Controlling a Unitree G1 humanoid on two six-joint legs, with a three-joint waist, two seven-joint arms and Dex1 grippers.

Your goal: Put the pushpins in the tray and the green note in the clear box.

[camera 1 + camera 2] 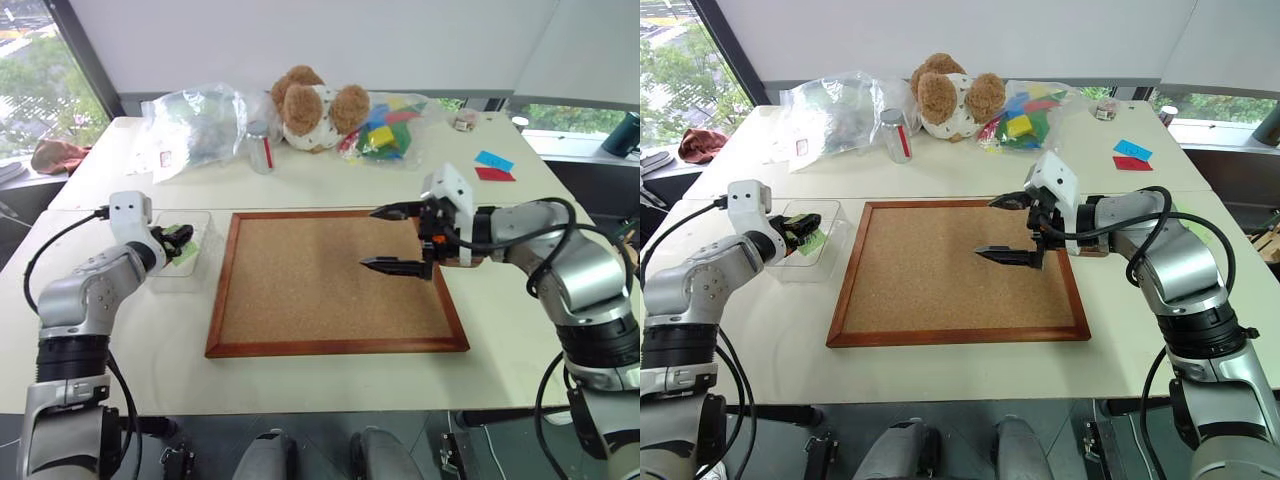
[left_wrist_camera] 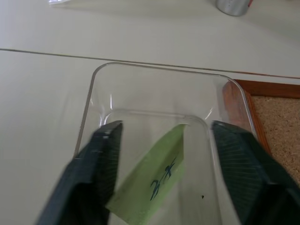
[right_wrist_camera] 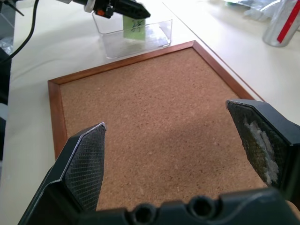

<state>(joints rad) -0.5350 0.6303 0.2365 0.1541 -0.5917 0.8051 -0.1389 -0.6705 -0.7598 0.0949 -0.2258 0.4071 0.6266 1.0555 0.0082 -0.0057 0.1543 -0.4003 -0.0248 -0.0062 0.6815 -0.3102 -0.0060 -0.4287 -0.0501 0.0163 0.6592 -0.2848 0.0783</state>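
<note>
Releasing green note (image 2: 152, 180) into clear box (image 2: 154, 89), left gripper (image 2: 161, 164) spreading wide, holding nothing. Right gripper (image 1: 392, 238) hovering wide open, empty. Risking note sticking to finger (image 2: 96, 164) & lifting back out w/ arm.

No words or numbers can be read. The small pale-green square paper note (image 2: 154, 180), lying in the see-through plastic box (image 2: 154, 89), has a blue pen scribble, but it spells nothing clear. The blue paper slip (image 1: 494, 160) on the table has dark marks too small to read.
</note>
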